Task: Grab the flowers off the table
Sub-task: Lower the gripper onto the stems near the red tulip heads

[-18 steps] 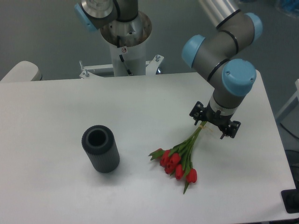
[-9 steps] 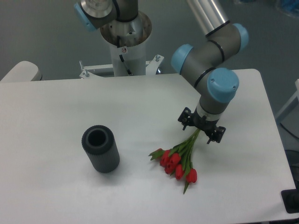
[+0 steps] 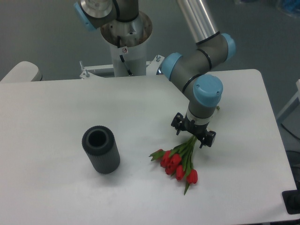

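The flowers (image 3: 177, 163), a small bunch of red tulips with green stems, lie on the white table (image 3: 56, 108) right of centre. Their heads point toward the front and their stems run up and to the right. My gripper (image 3: 193, 132) hangs directly over the upper part of the stems, pointing down and hiding part of them. Its two black fingers stand spread apart on either side of the stems, so it looks open. The flowers rest flat on the table.
A dark grey ribbed cylinder (image 3: 101, 149) stands on the left part of the table, open end up. The arm's white base column (image 3: 126, 42) rises behind the table's far edge. The table's right edge is well away from the flowers.
The gripper has moved left and slightly toward the front, from past the stem ends to above the stems nearer the heads. The flowers and the cylinder have not moved.
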